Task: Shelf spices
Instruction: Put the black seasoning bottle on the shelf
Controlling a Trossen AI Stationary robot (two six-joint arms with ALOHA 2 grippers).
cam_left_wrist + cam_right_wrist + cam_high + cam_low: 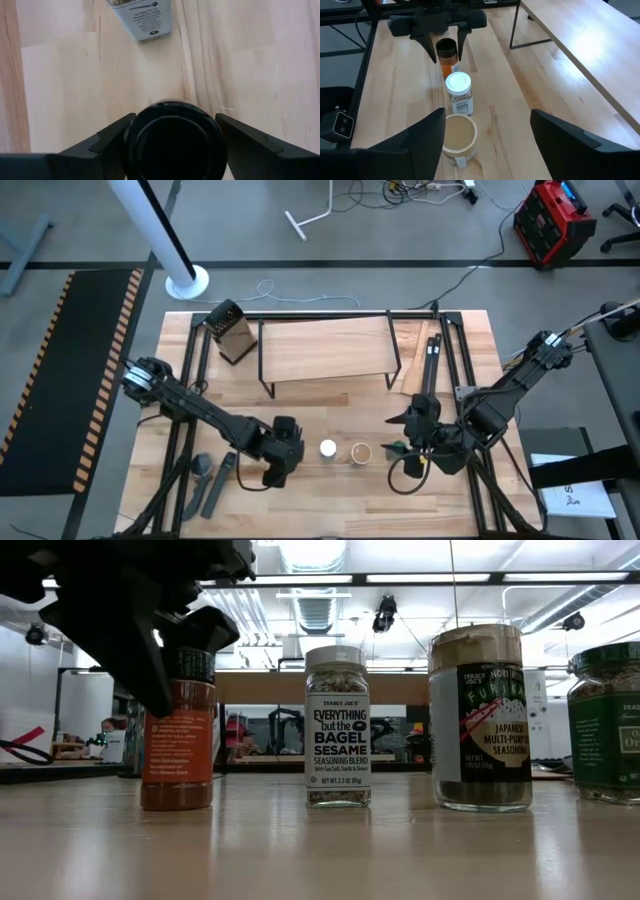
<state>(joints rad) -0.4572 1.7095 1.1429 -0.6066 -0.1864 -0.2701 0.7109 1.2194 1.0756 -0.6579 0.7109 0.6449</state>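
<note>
Four spice jars stand upright in a row on the table. In the low view they are the black-topped orange jar (pixel 178 740), the white-topped jar (pixel 337 727), the tan-topped jar (pixel 480 718) and the green jar (pixel 605 725). My left gripper (pixel 175 117) is open and comes down over the black-topped jar (pixel 446 52), one finger on each side of its lid. My right gripper (pixel 487 120) is open wide, above the table near the tan-topped jar (pixel 459 137) and touching nothing. The shelf (pixel 325 345) stands farther back. My left gripper reaches from above, with its fingers (pixel 112 142) close on either side of the black lid (pixel 172 142). Whether they touch the lid I cannot tell. The jar stands upright on the table.
A dark-topped wooden block (pixel 232 332) stands at the shelf's left end and wooden pieces (pixel 412 365) lie at its right end. Grey utensils (pixel 210 480) lie near the table's near left corner. Black frame bars run along the table's left and right sides.
</note>
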